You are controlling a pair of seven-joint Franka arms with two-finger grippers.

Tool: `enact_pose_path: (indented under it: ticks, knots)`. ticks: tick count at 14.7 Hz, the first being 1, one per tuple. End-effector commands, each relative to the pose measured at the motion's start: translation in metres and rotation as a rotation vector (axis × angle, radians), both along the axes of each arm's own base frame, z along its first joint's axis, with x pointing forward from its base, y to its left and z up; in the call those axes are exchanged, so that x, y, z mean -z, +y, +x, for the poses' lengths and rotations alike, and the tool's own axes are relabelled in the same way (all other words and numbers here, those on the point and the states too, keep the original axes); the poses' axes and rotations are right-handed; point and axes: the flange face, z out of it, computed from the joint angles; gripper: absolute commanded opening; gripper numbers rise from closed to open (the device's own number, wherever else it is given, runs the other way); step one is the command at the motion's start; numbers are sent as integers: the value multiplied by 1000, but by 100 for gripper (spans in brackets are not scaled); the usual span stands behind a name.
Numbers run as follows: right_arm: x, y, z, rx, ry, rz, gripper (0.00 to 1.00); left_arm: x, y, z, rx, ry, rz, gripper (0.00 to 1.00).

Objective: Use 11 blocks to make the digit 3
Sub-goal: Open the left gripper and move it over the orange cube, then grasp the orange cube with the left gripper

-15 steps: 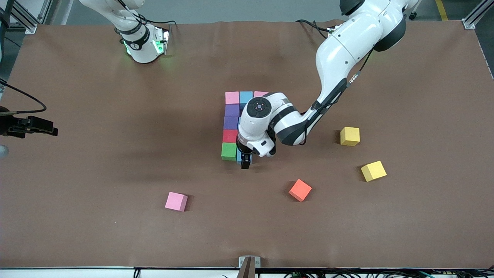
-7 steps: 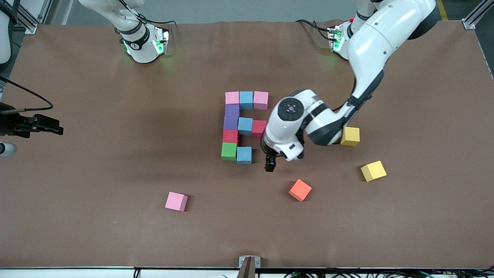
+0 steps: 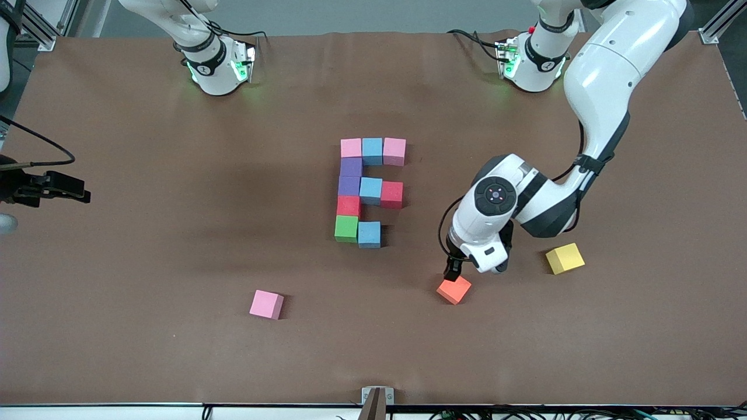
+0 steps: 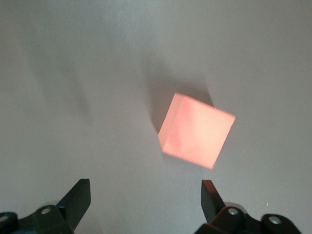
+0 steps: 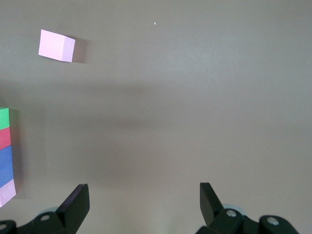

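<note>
A: Where does the left gripper (image 3: 454, 270) sit, and what is it doing?

B: In the front view it hangs right of centre, low over the orange block (image 3: 454, 289), holding nothing. The left wrist view shows its two fingers wide apart along the bottom edge, with the orange block (image 4: 196, 130) in the middle of the frame, turned at an angle to them.

A: How should the pick go?

B: As a judgement: the wrist should twist until the fingers face two flat sides of the cube, not its corners, centre over it, then drop straight down before closing. Foam gives, so a light squeeze should do.

A: Where is the digit 3 (image 3: 369, 191)?

B: At the centre of the front view, reading like an E. Its bottom bar has only green and blue, so one cell is missing there; the orange block likely belongs beside the blue.

A: And the right gripper (image 5: 141, 204)?

B: It waits at the front view's left edge. Its wrist view shows its fingers spread over bare table.

A: What does each view add?

B: Only the front view shows the whole figure and a yellow cube (image 3: 565, 258) at right. Only the left wrist view shows the block's skew against the fingers.
</note>
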Motion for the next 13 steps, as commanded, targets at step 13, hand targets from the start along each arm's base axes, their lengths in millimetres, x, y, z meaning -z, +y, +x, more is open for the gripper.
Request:
enact_pose_path:
  ticks: [13]
  knots:
    - [-33, -6, -38, 50, -16, -4, 100, 40, 2, 52, 256, -54, 34, 100]
